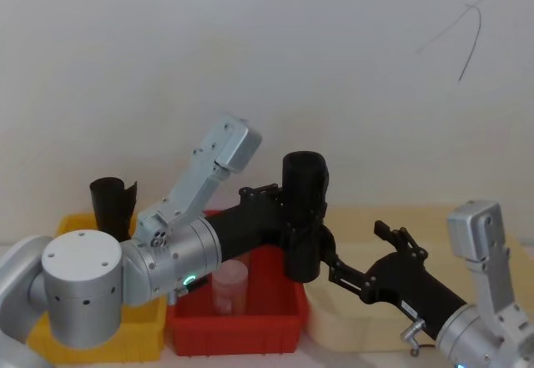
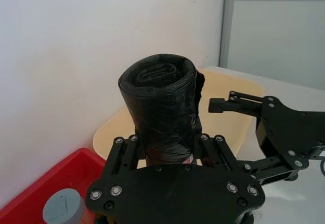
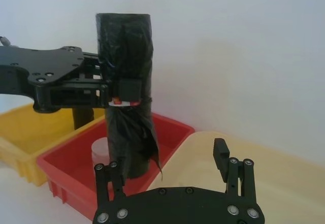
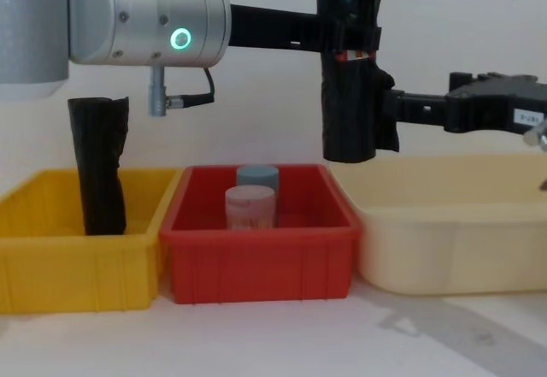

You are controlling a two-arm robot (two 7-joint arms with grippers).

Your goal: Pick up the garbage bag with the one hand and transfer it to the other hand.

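While three bins stand in a row below the arms, the cream tub [image 4: 444, 253] is the biggest. The yellow bin [image 4: 77, 266] comes next, and the red bin [image 4: 256, 264] sits between them.

Above the place where red meets cream hangs the garbage bag [image 4: 349, 95], upright and clear of every rim. It looks light but soft to me. It is a roll of slick, creased film with a loose flap [image 3: 152, 148] low down, so I'd expect it to dent and slide under a thin pinch. The tightly wound body looks the safest hold and the flap the worst.

A second black roll [image 4: 98, 167] leans in the yellow bin.

The left gripper [image 2: 165, 153] is clamped across the bag's upper half. The right gripper [image 3: 162, 160] is spread wide at the lower part, with one finger close beside the roll. Whether that finger touches it I cannot tell.

In the red bin a grey-lidded jar [image 4: 257, 176] stands behind a pale jar [image 4: 249, 210]. Smallest of all, the red-and-white label band [image 3: 122, 102] shows just under the left gripper's fingertip.
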